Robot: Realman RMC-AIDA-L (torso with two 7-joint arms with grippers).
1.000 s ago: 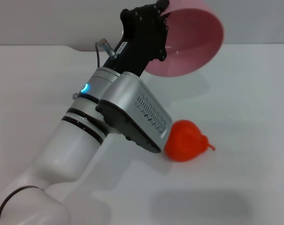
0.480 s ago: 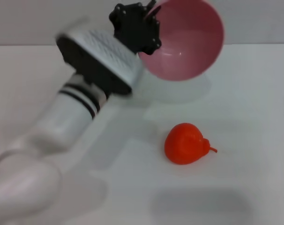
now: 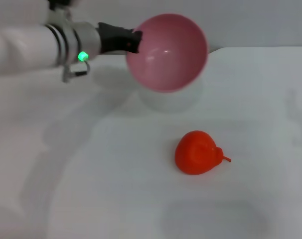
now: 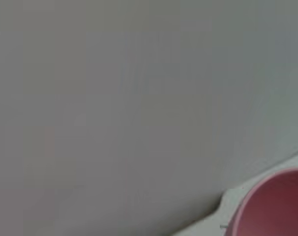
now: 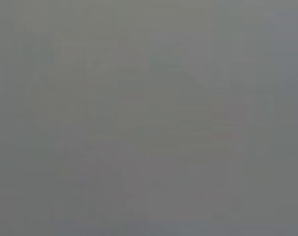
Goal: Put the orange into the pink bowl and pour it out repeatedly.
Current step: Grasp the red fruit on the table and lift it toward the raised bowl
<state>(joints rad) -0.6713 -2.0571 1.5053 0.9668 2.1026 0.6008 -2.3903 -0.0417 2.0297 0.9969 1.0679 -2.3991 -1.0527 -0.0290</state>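
While tilted, the pink bowl (image 3: 167, 52) gleams glossy, empty.

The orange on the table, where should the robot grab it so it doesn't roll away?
Probably from straight above, closing the gripper across the round body of the orange, not the thin stem nub poking out toward the robot's right. It lies alone on the white table, with open room all around. The left gripper is busy holding the pink bowl tilted.
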